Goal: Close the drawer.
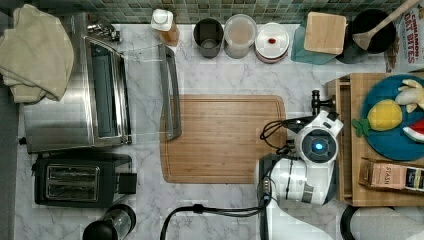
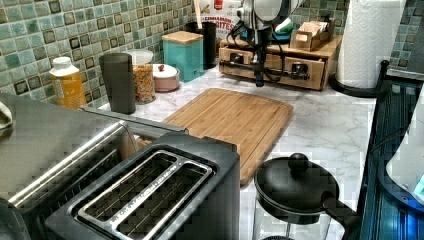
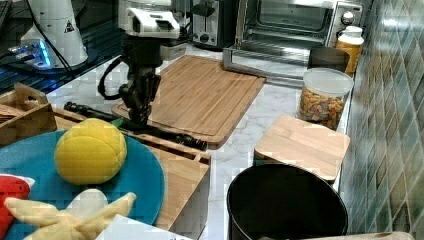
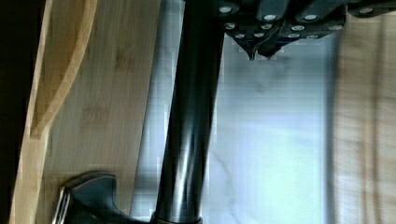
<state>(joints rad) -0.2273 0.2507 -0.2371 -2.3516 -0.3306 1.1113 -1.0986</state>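
Black and glossy, the bar handle (image 4: 189,116) runs close under the wrist camera, with the pincer (image 4: 260,50) just beside it; its fingertips (image 4: 252,52) look pressed together, holding nothing. Reading the top view from its left: a toaster oven (image 1: 75,90) with its glass door folded down and a slot toaster (image 1: 75,179) below it, then the bamboo cutting board (image 1: 222,137) in the middle of the marble worktop (image 1: 220,75), then the white robot arm (image 1: 300,177), and last the drawer (image 1: 344,125) at the top view's right, its light-wood front panel facing the board. The drawer belongs to a wooden organizer whose top carries a blue plate (image 1: 387,140) with toy fruit, including a yellow lemon (image 1: 384,115). From above, a strip of the drawer's raised rim shows beyond the organizer's top, so it seems to be still pulled out a little. In the right view the pincer (image 3: 137,117) hangs low at the handle (image 3: 165,134), on the cutting-board side; actual contact is hard to confirm. By my reading, the approach is done and the push is what remains: the front panel must travel in until it sits flush with the organizer.
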